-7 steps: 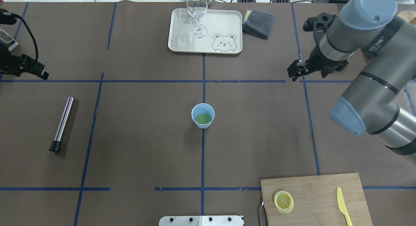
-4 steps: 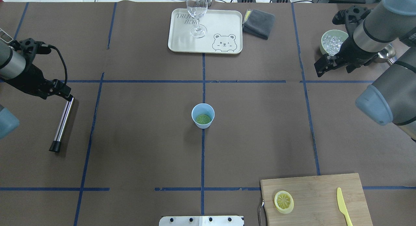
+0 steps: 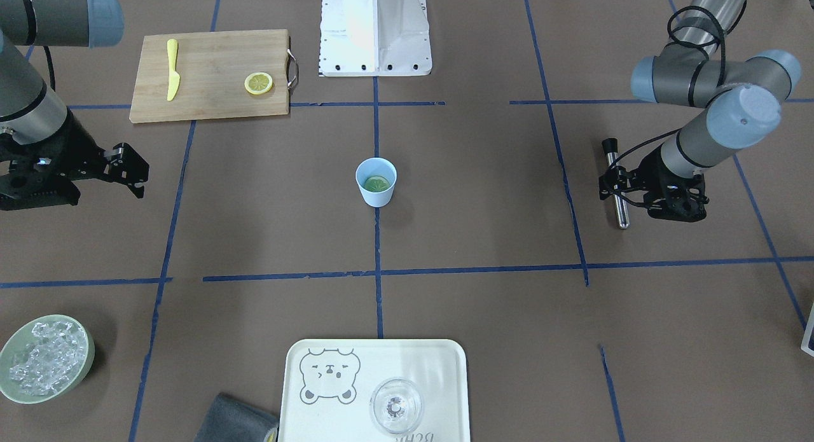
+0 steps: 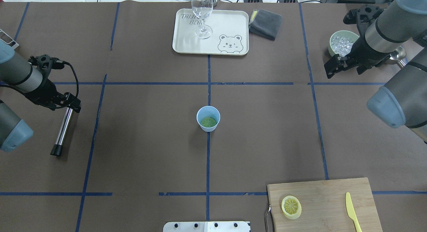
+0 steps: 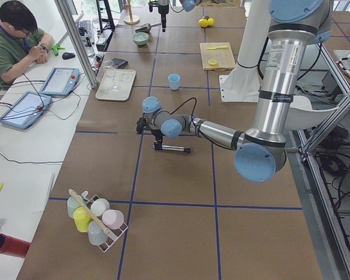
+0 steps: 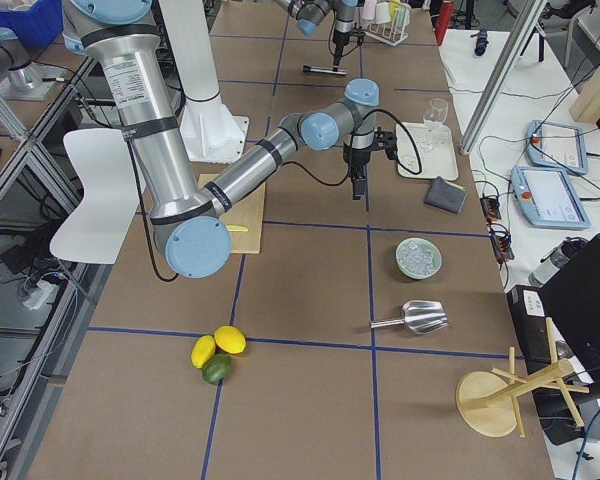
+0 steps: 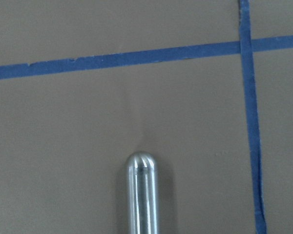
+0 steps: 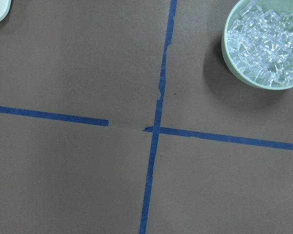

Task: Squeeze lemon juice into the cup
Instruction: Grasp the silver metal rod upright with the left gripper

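Observation:
The light-blue cup [image 4: 213, 111] stands at the table's centre, on a tape line, and it also shows in the front view [image 3: 376, 196]. A lemon slice [image 4: 208, 122] lies flat inside it and looks greenish there [image 3: 376, 184]. A second slice [image 4: 291, 207] lies on the cutting board [image 4: 330, 198]. My left gripper [image 4: 72, 104] hovers over the far end of a steel rod [image 4: 62, 132], far left of the cup, and its jaws look open. My right gripper [image 4: 330, 70] is open and empty at the back right, beside the ice bowl [image 4: 342, 45].
A cream tray [image 4: 230, 25] with a wine glass [image 4: 202, 11] and a grey cloth [image 4: 266, 23] lie at the back. A yellow knife [image 4: 352, 210] lies on the board. A metal scoop [image 6: 415, 318] lies near the ice bowl.
My left arm has come in from the left edge and now sits over the rod's far end. My right arm has drawn back to the right, uncovering the ice bowl.

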Tool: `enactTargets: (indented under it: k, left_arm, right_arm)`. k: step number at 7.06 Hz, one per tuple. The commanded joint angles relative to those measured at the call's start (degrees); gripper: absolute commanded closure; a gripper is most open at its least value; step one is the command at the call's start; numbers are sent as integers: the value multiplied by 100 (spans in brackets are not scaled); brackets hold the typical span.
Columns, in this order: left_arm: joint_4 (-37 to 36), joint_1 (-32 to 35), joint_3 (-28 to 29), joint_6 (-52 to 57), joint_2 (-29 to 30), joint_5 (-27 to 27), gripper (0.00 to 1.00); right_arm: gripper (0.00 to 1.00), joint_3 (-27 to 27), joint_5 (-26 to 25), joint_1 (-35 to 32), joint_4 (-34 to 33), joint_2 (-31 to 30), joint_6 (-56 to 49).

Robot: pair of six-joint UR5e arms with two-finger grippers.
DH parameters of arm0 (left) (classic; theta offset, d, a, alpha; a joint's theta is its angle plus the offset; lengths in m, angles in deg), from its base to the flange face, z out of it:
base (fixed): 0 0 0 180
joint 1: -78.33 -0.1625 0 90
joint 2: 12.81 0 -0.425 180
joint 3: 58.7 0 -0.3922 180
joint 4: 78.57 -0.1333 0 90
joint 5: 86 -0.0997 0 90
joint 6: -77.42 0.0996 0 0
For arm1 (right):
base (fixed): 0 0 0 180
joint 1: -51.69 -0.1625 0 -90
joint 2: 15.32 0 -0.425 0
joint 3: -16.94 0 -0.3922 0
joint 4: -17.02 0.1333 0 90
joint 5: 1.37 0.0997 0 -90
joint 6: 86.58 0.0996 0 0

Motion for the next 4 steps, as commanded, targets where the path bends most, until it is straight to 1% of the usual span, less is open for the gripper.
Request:
enactTargets:
  k: [1, 4]
  left_arm:
    - [7, -71, 147, -3, 46, -57, 0]
    - [7, -106, 173, 6, 46, -57, 0]
  right_arm:
    - [0, 23, 0, -1, 0, -9, 9]
    - [0, 23, -9, -1, 0, -9, 9]
